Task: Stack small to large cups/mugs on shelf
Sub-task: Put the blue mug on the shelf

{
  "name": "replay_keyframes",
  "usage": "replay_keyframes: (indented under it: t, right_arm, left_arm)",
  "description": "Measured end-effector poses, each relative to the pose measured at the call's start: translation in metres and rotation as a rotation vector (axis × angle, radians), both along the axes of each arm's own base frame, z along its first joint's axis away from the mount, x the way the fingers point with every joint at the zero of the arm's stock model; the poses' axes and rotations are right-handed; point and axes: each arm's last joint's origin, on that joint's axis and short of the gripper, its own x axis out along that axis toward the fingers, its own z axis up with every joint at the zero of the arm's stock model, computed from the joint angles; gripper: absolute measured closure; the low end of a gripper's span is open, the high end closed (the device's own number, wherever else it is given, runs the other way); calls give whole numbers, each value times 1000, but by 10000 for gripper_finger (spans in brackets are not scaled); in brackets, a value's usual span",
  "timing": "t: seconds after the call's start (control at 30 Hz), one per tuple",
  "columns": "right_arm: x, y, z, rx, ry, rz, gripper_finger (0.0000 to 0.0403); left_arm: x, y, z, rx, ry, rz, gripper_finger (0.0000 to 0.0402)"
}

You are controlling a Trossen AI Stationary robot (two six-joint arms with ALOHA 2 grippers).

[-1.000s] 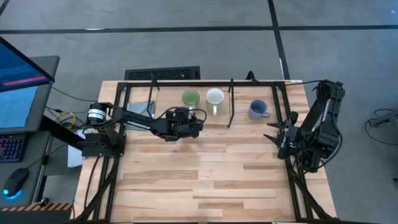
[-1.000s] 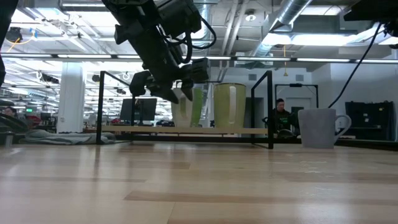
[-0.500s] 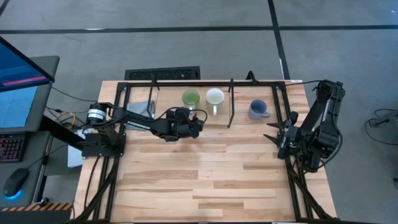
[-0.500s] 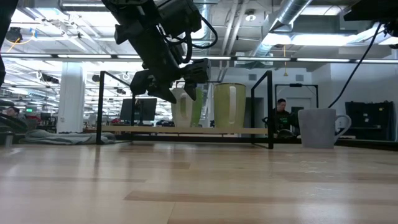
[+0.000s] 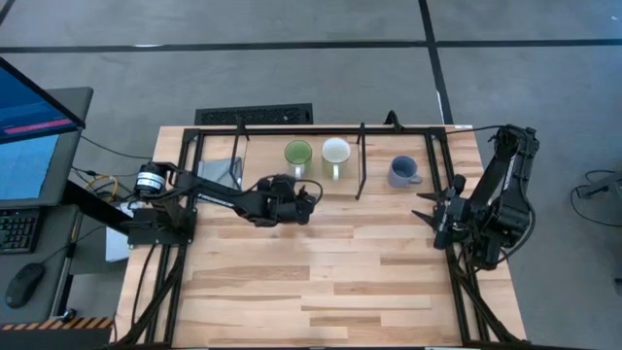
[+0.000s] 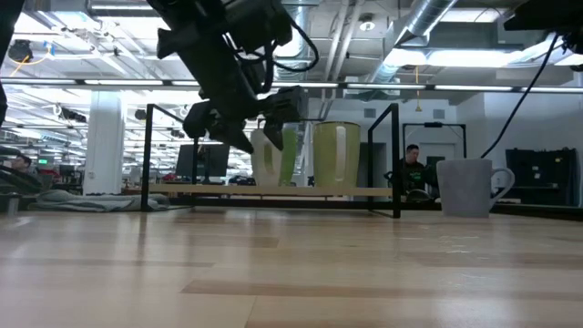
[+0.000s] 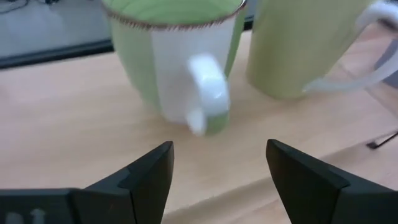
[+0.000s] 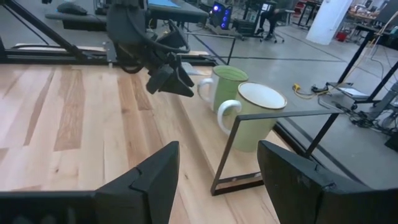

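The green mug and the cream mug stand upright side by side on the shelf, a light board in a black rod frame at the table's far side. The blue-grey mug stands on the tabletop to the right of the shelf. My left gripper is open, hovering just on the near side of the green mug, whose white handle faces its fingers; it touches nothing. My right gripper is open and waits near the table's right edge.
A grey cloth lies on the tabletop to the left of the shelf. Upright black rods bound the shelf, one close to the right of the cream mug. The wide plank tabletop stretches toward the near edge. A person sits in the room far behind.
My left gripper has drawn back a little toward the table's near edge, away from the green mug, staying open. The mugs have not moved.
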Motion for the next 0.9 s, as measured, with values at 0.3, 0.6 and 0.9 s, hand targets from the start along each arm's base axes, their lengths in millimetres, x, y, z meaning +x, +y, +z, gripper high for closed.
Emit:
replay_keyframes:
  t: [0.3, 0.6, 0.9]
  right_arm:
    - [0, 0, -1, 23, 39, -2, 163]
    - [-2, 0, -4, 40, 147, -3, 163]
    - [-2, -1, -4, 13, 175, 4, 163]
  left_arm:
    - [-3, -32, -2, -64, -3, -88, 154]
    - [-13, -91, -5, -197, 67, -360, 154]
    - [-35, -138, -7, -114, 179, -541, 154]
